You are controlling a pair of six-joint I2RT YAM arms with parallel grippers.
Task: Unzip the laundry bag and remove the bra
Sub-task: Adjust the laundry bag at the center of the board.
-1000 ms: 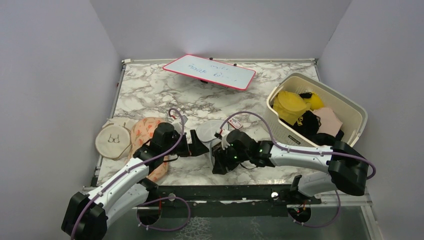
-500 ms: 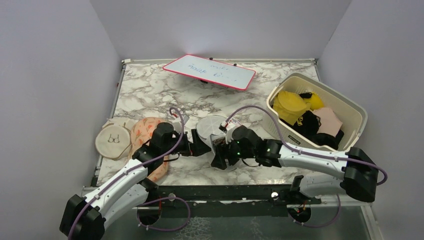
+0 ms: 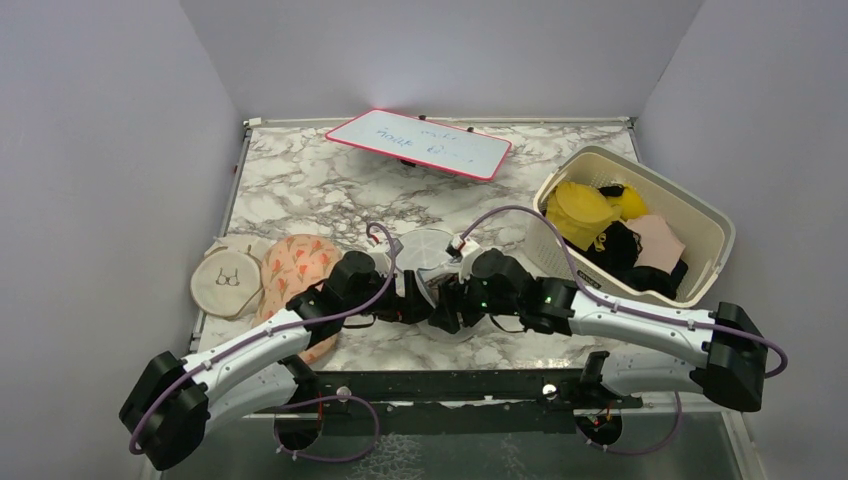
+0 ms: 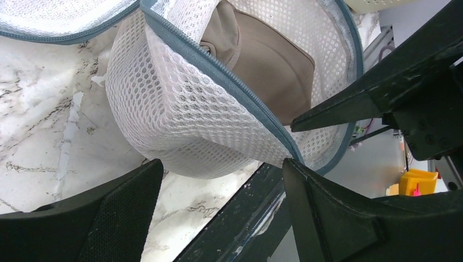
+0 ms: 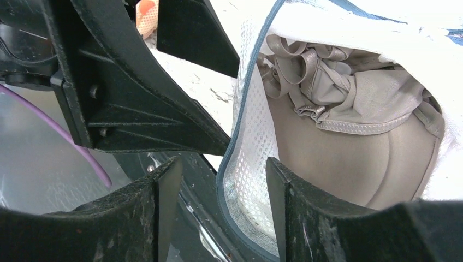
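The laundry bag (image 3: 428, 250) stands near the table's front edge, its zipper open and its round lid tipped back. In the left wrist view the mesh wall (image 4: 180, 125) bulges toward me. A taupe-beige bra (image 4: 273, 71) lies folded inside, with its straps showing in the right wrist view (image 5: 349, 142). My left gripper (image 3: 420, 306) is open at the bag's near left side, jaws wide (image 4: 218, 213), one fingertip touching the grey-blue rim. My right gripper (image 3: 445, 312) is open, with the bag's rim and mesh wall (image 5: 245, 164) between its jaws (image 5: 218, 202).
A cream basket (image 3: 712, 232) at the right holds a mustard-yellow bra (image 3: 580, 208), a black garment and a pink one. A flat beige pouch (image 3: 225, 282) and an orange patterned pouch (image 3: 295, 262) lie at the left. A whiteboard (image 3: 420, 143) lies at the back. The black front rail (image 3: 450, 385) is just below the bag.
My left gripper has moved right, up to the bag's near side. My right gripper has risen and now straddles the rim. The bag's lid has tipped further back.
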